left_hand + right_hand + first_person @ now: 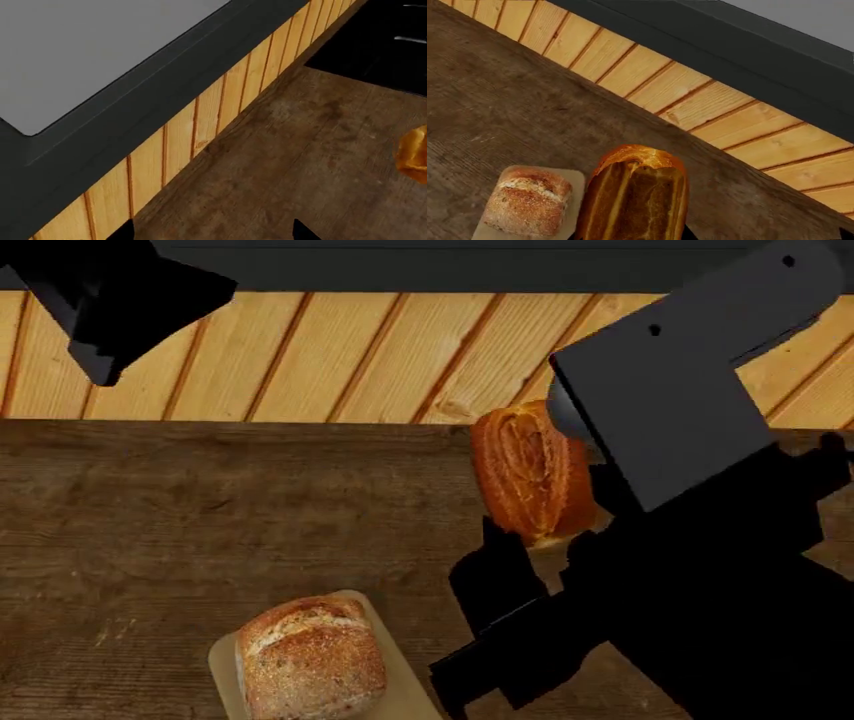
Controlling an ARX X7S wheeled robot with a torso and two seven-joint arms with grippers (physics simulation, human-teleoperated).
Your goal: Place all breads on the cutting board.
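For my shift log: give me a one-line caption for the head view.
Right gripper holds the split-top loaf above the wooden table; speckled roll already on the cutting board.

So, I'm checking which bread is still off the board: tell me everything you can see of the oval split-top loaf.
The split-top loaf is oval, glossy orange-brown, with a wide lengthwise split showing darker ridged crust inside. In the head view it sits by the right gripper, over the dark wooden table near the plank wall, well clear of the cutting board. The right wrist view shows it large and close to that camera. The gripper is clamped on it.
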